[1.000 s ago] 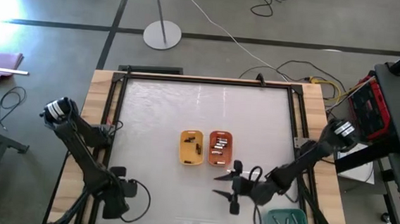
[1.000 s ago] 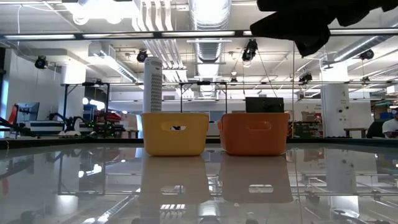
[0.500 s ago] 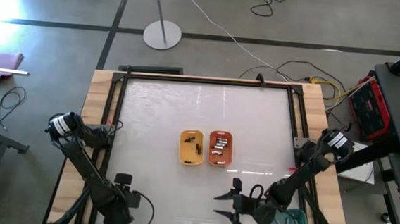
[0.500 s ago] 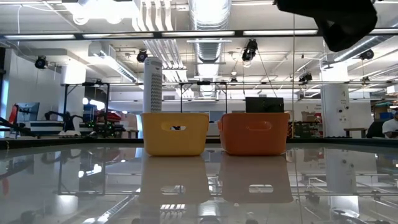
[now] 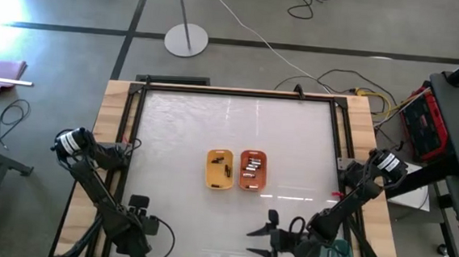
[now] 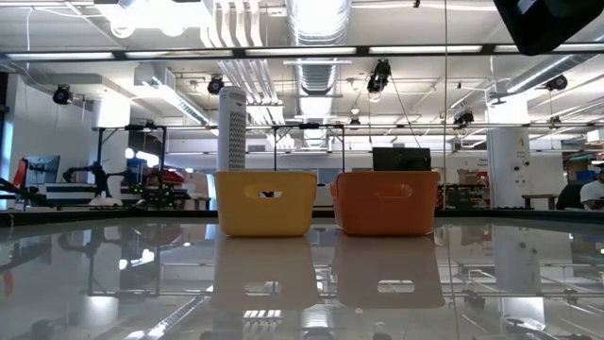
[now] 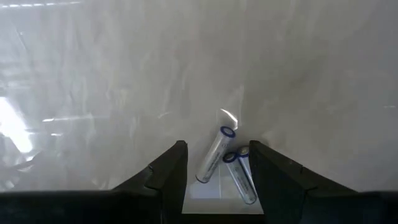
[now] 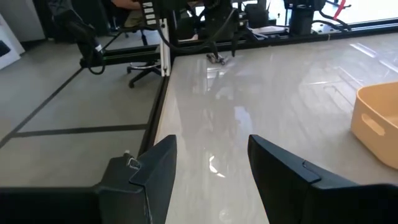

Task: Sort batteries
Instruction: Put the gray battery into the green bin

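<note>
Bench (image 5: 181, 125), seen from above: yellow tray (image 5: 219, 169) and orange tray (image 5: 252, 170) side by side at centre, each holding batteries (image 5: 250, 170). Teal tray (image 5: 340, 254) at the near right corner, partly under the right arm. Right gripper (image 5: 270, 243) near the front edge, fingers spread, holding nothing. Left gripper (image 7: 214, 171) low at the near left corner, fingers spread; three silvery cells (image 7: 216, 155) with blue ends lie between them in the left wrist view, not pinched.
</note>
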